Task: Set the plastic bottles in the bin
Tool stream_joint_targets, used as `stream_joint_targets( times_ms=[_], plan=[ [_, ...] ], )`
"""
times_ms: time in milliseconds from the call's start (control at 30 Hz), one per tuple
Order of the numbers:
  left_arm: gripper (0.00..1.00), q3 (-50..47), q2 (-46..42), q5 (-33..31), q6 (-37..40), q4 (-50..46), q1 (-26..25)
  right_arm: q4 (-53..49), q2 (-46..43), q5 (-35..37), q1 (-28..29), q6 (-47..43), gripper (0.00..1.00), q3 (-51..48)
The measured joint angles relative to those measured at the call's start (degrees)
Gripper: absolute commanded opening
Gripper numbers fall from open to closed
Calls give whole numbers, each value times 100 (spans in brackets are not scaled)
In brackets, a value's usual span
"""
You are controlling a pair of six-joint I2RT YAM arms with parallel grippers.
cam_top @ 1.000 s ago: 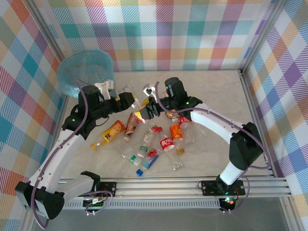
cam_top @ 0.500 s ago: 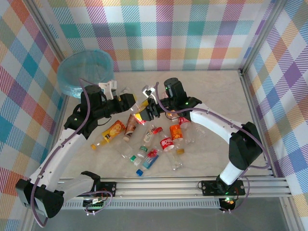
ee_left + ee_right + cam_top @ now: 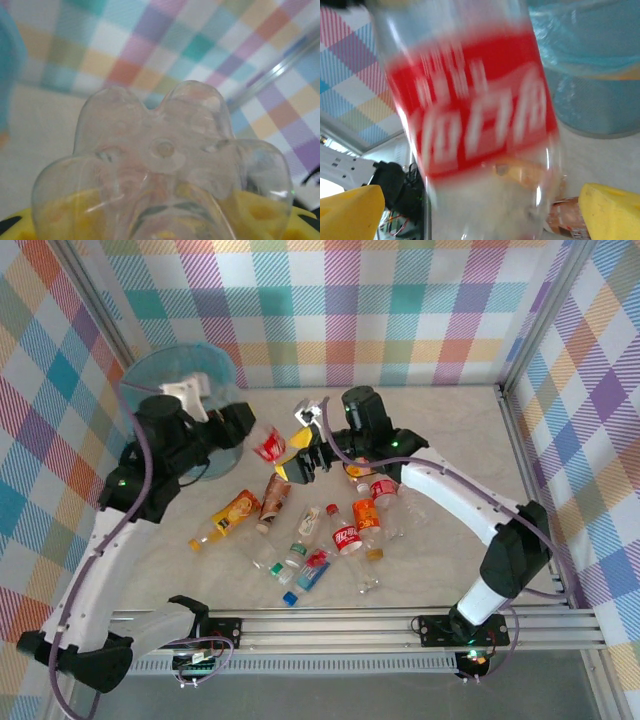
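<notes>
Left claw closed on a red-labelled bottle, held off the table just beside the bin. Right claw spread wide around the same bottle, pads apparently clear. Bottle judged light, thin-walled, slick and crushable; grip the labelled middle. Other bottles lie nearer the arm bases.
</notes>
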Motion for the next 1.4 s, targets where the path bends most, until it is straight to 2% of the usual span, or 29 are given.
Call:
stream_joint_targets(
  times_ms=[200,367,500,633,833,1067,1267,1400],
  plan=[
    [50,2330,817,-1008,828,-457,326,-245,-400,555,0,48,100,190],
    [50,3963,1886,-1451,1364,-732,981,-361,-468,671,0,68,100,330],
    [50,4673,2741,-1473,1617,-846,1602,-544,-470,684,0,133,100,363],
    [50,5466,3849,-1185,1650,-1064,2201,-719,-470,680,0,155,100,363],
    [52,5578,5053,-654,1421,-1362,2879,-973,-479,704,0,164,99,363],
    [59,5370,5764,-299,1449,-1679,2973,-1080,-562,721,0,271,100,334],
    [80,4986,5772,-179,1541,-1668,2973,-1106,-654,750,0,393,100,149],
    [85,4972,5772,-160,1611,-1652,2973,-1143,-671,835,0,437,99,28]
  ],
)
